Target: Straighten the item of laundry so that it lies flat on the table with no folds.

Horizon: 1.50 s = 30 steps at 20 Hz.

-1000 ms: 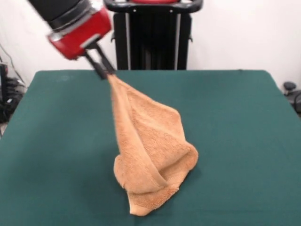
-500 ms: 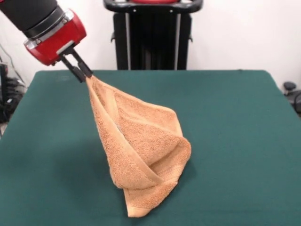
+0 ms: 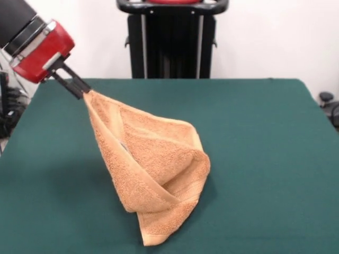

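The orange-tan towel [image 3: 151, 169] hangs stretched from one corner, folded over on itself, with its lower end resting on the green table [image 3: 265, 148] near the front edge. My gripper [image 3: 80, 91] is shut on the towel's top corner at the upper left, above the table's far left part. The red wrist and black arm run off the picture's top left corner. The towel's tag just shows in the fold.
The robot's black pedestal [image 3: 172, 39] stands behind the table's far edge at the middle. Some dark equipment [image 3: 329, 106] shows past the table's right edge.
My gripper has moved to the left and slightly down with the towel's corner in it. The towel has been drawn leftward and its lower end has slid left on the table.
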Available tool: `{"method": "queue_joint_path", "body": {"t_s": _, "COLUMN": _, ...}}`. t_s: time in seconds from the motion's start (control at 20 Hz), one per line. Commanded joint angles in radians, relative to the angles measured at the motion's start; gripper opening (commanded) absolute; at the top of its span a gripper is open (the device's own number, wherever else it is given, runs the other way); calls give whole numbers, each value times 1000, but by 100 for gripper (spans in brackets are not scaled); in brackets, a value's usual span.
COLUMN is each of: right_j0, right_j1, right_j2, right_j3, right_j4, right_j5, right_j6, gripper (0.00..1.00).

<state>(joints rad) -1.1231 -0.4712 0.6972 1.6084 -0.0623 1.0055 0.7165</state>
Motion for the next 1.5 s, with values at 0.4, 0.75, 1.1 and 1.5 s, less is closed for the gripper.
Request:
{"method": "queue_joint_path", "body": {"t_s": 0.4, "right_j0": -62, "right_j1": 234, "right_j2": 203, "right_j3": -210, "right_j4": -141, "right_j5": 151, "right_j6": -453, "gripper": 0}}
{"method": "queue_joint_path", "body": {"t_s": 0.75, "right_j0": -37, "right_j1": 291, "right_j2": 218, "right_j3": -367, "right_j4": -161, "right_j5": 235, "right_j6": -495, "gripper": 0}}
{"method": "queue_joint_path", "body": {"t_s": 1.1, "right_j0": 36, "right_j1": 380, "right_j2": 215, "right_j3": -627, "right_j4": -165, "right_j5": 395, "right_j6": -559, "gripper": 0}}
{"method": "queue_joint_path", "body": {"t_s": 1.5, "right_j0": 154, "right_j1": 512, "right_j2": 217, "right_j3": -990, "right_j4": -207, "right_j5": 623, "right_j6": -610, "gripper": 0}}
